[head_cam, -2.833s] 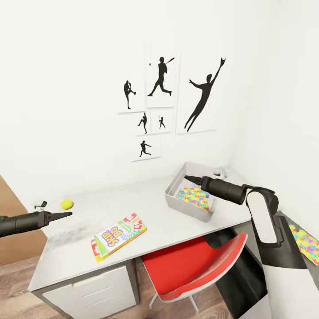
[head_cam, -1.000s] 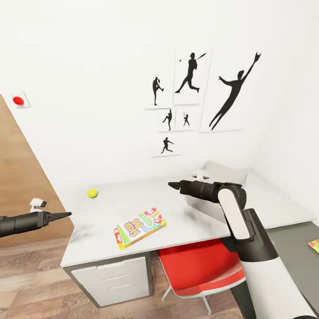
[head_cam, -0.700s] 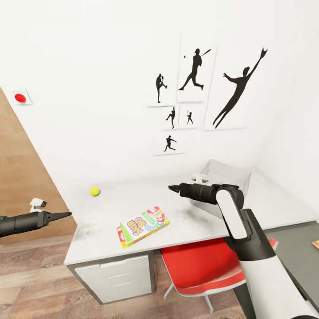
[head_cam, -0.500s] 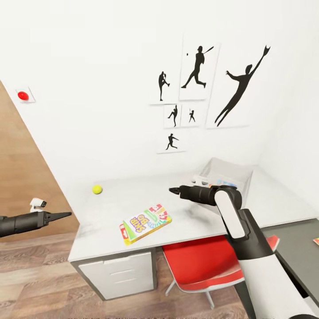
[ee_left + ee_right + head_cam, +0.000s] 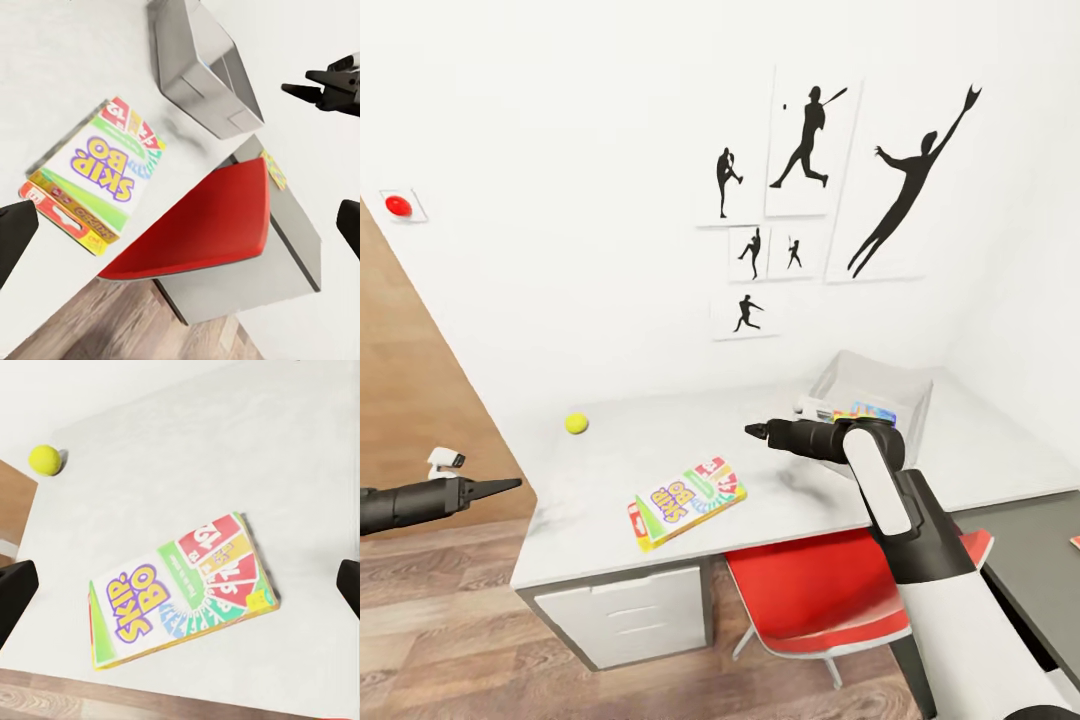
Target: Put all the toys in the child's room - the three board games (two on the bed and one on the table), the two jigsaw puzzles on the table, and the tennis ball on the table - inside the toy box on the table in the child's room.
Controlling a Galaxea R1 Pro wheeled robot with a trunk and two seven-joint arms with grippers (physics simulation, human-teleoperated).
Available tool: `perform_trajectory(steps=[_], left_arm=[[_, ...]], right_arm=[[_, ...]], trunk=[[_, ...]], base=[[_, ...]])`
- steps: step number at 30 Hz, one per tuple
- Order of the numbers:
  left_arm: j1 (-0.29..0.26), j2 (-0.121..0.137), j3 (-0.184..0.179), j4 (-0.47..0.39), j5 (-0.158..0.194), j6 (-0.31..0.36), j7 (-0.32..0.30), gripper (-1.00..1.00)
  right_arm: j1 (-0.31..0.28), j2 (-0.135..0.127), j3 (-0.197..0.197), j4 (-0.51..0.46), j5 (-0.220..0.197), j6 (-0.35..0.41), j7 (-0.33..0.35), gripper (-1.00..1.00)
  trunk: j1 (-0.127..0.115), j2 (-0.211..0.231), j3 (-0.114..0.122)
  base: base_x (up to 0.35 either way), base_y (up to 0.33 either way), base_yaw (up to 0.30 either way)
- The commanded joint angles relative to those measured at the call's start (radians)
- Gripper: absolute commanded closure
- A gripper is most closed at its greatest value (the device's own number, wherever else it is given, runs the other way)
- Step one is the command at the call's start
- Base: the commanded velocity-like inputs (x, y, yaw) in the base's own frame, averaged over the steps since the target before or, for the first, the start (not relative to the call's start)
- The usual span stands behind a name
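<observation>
Hovering above the pale speckled desk top (image 5: 800, 500), the right gripper (image 5: 753, 431) is spread wide and empty over the red-green Skip-Bo game box (image 5: 184, 589), yellow tennis ball (image 5: 576, 423) at the far edge, shallow grey toy bin (image 5: 880, 385) behind the arm, left gripper (image 5: 510, 484) off-desk, apparently wide.

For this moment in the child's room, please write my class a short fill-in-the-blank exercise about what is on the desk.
1. The tennis ball on the table is ____ in colour.
2. The big word printed above BO on the board game is ____.
3. The chair tucked under the table has a ____ seat.
4. The toy box stands at the table's end nearer the robot's ____ hand.

Missing words: yellow; SKIP; red; right
</observation>
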Motion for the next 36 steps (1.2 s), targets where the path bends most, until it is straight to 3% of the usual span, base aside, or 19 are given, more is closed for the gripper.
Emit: perform_trajectory(steps=[1,13,36], left_arm=[[-0.001,0.000,0.000,0.000,0.000,0.011,-0.004,-1.00],[-0.001,0.000,0.000,0.004,0.000,0.011,-0.004,-1.00],[-0.001,-0.002,0.000,0.004,0.000,0.012,-0.004,-1.00]], right_arm=[[-0.001,0.000,0.001,-0.001,-0.010,0.003,-0.011,-1.00],[-0.001,-0.001,0.013,-0.005,-0.010,0.003,-0.012,-1.00],[-0.001,-0.002,0.015,-0.008,-0.010,0.003,-0.013,-1.00]], trunk=[[0.001,-0.002,-0.004],[0.001,-0.002,-0.010],[0.001,-0.002,0.001]], base=[[0.180,-0.141,0.025],[0.129,-0.067,0.183],[0.091,0.006,0.020]])
